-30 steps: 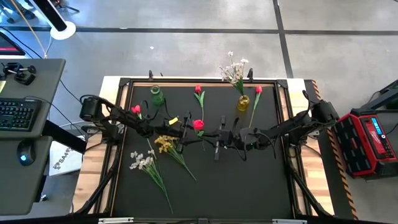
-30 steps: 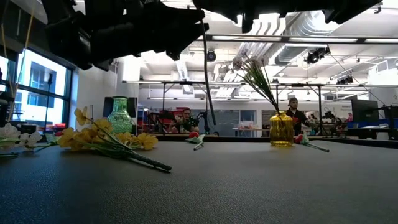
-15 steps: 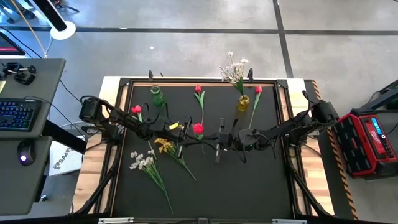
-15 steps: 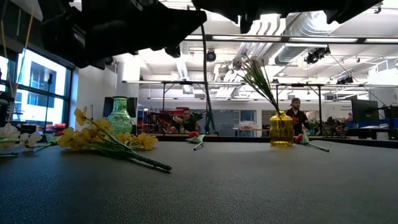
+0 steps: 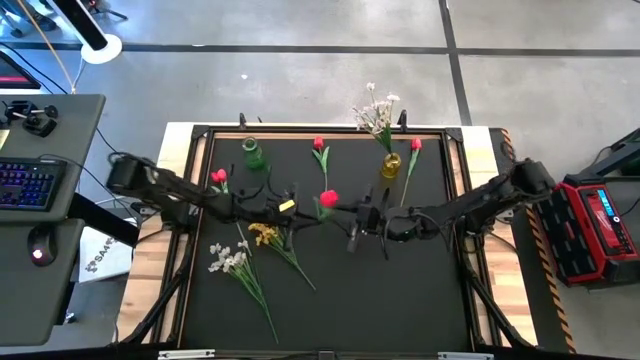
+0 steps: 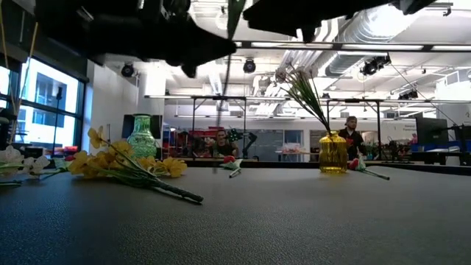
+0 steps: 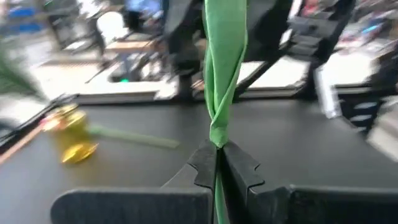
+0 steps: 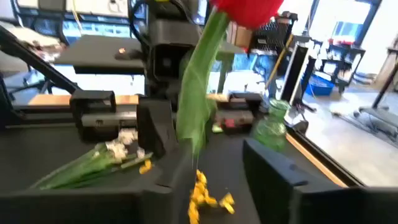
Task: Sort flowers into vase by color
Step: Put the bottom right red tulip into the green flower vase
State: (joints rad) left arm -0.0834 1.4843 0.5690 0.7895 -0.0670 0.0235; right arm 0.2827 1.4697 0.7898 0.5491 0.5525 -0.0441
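Observation:
A red tulip is held upright above the middle of the table; its head is up, and its thin stem hangs down. My left gripper comes in from the left and is shut on the stem. My right gripper stands open at the same stem from the right, one finger on either side. Whether it touches the stem I cannot tell. A green vase stands at the far left. A yellow vase at the far right holds a white spray. My left gripper pinches the tulip's green stem between its two fingers, just below a twisted leaf. The fingers come level from the table's left and lie across the stem. The tulip stands upright in the hold, its stem hanging below the fingers.
Three more red tulips lie on the mat: one at far centre, one beside the yellow vase and one at the left. A yellow spray and a white spray lie at the near left. People show in the room behind.
My left gripper has shut on the tulip's stem and my right gripper has opened, letting go of it. The tulip's head has shifted slightly toward the table's right edge, and the hanging stem has swung toward the left.

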